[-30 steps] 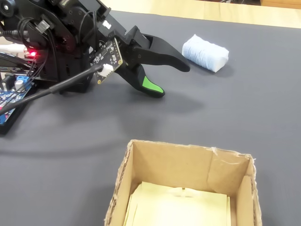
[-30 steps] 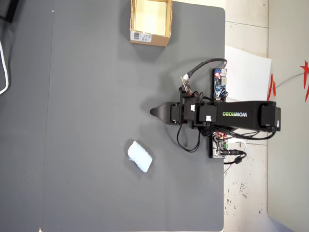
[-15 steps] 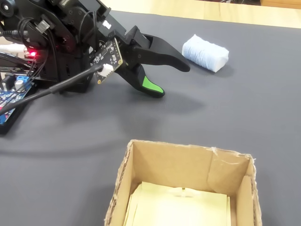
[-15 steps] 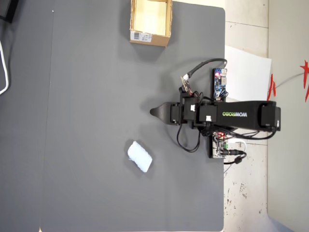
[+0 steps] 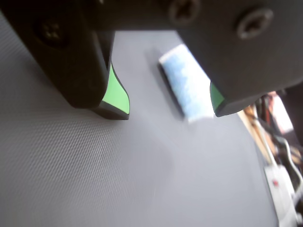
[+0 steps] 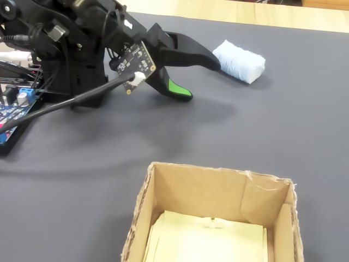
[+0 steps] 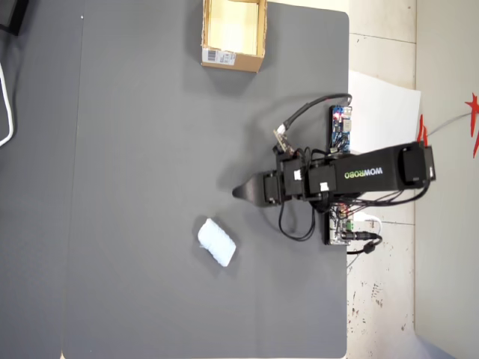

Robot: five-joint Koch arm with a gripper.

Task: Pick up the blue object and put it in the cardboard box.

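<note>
The blue object (image 6: 239, 61) is a pale blue oblong pad lying on the dark mat at the back right of the fixed view. From overhead, the blue object (image 7: 216, 241) is below and left of my gripper tip. In the wrist view the blue object (image 5: 187, 85) shows ahead between the green-lined fingers, nearer the right one. My gripper (image 6: 200, 81) is open and empty, hovering just left of the pad, apart from it; it is also seen from overhead (image 7: 238, 192) and from the wrist (image 5: 169, 108). The cardboard box (image 6: 196, 191) stands open in the foreground, and the cardboard box (image 7: 247, 60) is at the mat's top edge from overhead.
A circuit board (image 7: 341, 129) with cables sits beside the arm's base at the mat's right edge. A white paper sheet (image 7: 385, 112) lies on the floor beyond it. A light wooden surface (image 6: 245, 11) runs past the mat's far edge.
The arm has swung toward the blue object. In the fixed view the open gripper shifted slightly toward the back and moved right; from overhead its tip shifted down toward the pad.
</note>
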